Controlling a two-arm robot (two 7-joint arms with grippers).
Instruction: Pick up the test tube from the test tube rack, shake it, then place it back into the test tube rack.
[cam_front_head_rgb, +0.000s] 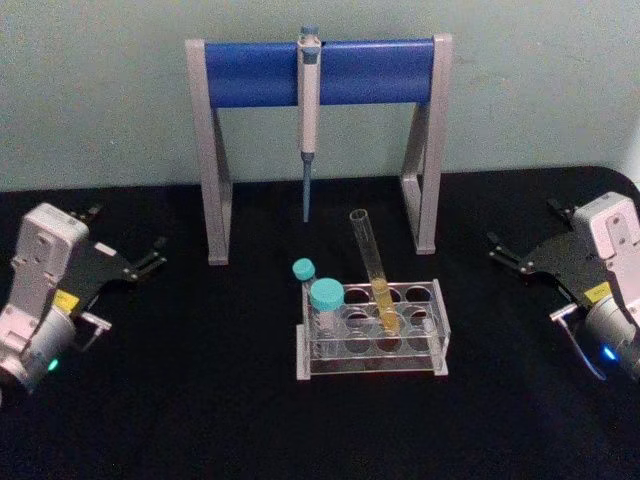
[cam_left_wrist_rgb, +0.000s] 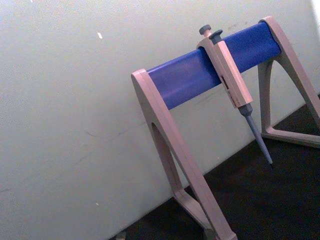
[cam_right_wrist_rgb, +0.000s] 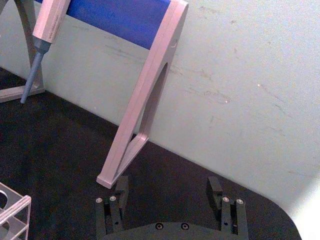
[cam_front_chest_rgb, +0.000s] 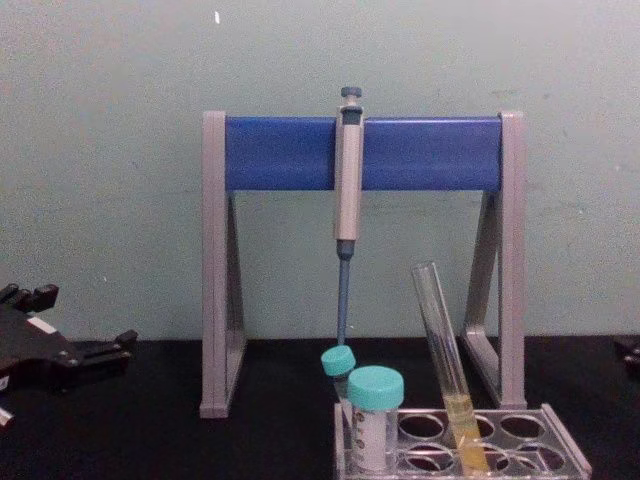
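The test tube (cam_front_head_rgb: 374, 268) is a long, thin tube of clear glass with an open, uncapped mouth, and yellow liquid fills only its lower part. It stands in a hole of the test tube rack (cam_front_head_rgb: 436, 318) and leans so that its top tilts toward the robot's left, rising well above the rack. The rack is low, made of clear plastic with rows of round holes, and sits on the black desk (cam_front_head_rgb: 200, 410) near the middle, in front of the grey-and-blue pipette stand (cam_front_head_rgb: 215, 150), where a pipette (cam_front_head_rgb: 308, 120) hangs from the blue bar. Two shorter teal-capped tubes (cam_front_head_rgb: 325, 298) stand at the rack's left end, just beside the test tube. The left end effector (cam_front_head_rgb: 128, 238) rests at the desk's left side, well apart from the rack, its fingers spread. The right end effector (cam_front_head_rgb: 525, 232) sits at the right side, its fingers likewise apart and holding nothing. Each carries a small yellow sticker (cam_front_head_rgb: 66, 299) whose writing is too small to read, and the marks on the pipette's body are also illegible.
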